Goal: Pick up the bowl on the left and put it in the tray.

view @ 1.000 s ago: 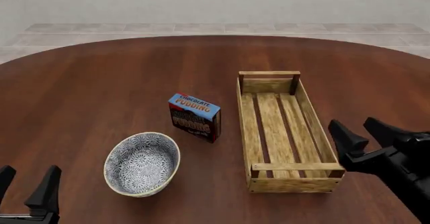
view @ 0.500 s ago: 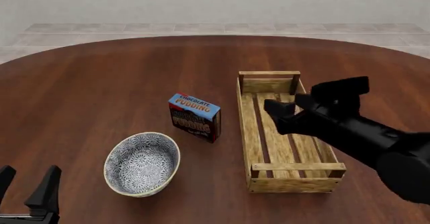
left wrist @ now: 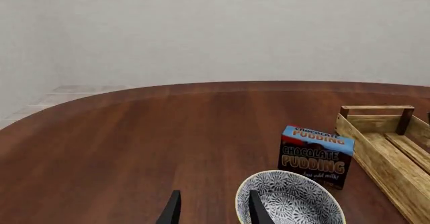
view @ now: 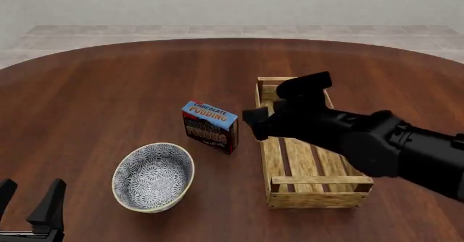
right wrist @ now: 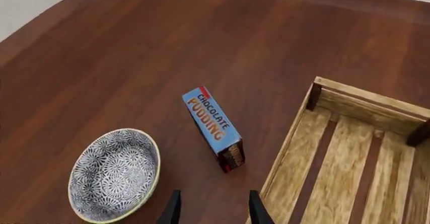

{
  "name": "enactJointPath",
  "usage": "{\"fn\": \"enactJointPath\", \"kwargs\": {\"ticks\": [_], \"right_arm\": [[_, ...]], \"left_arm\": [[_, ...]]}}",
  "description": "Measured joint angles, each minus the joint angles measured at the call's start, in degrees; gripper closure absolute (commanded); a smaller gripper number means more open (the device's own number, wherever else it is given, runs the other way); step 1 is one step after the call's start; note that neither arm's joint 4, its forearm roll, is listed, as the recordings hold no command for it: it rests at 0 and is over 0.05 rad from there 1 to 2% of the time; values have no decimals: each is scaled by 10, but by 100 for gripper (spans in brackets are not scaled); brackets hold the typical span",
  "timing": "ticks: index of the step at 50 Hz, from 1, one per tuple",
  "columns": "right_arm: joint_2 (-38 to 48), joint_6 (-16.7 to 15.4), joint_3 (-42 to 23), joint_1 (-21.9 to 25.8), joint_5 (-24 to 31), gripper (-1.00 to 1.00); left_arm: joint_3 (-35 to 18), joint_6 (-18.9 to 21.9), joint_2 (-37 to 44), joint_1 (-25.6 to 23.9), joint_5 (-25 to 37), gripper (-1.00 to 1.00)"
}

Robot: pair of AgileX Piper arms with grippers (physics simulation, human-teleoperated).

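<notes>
The bowl point(view: 153, 177) sits on the desk point(view: 101, 95), left of the tray point(view: 301, 190). Both the left gripper point(view: 27, 204) and the right gripper point(right wrist: 210, 209) are open and hold nothing.

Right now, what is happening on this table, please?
Nothing is held yet. The bowl sits empty on the table, left of the pudding box. The tray lies to the right, also empty. The right tool hangs above the tray's left rail, open, facing the box and bowl. The left tool waits open at the near edge, apart from the bowl.
</notes>
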Motion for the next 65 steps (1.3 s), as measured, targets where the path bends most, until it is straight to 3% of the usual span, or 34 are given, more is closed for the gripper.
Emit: {"fn": "enactJointPath", "kwargs": {"ticks": [65], "right_arm": [[202, 51, -76, 97, -34, -100]], "left_arm": [[0, 0, 0, 0, 0, -100]]}}
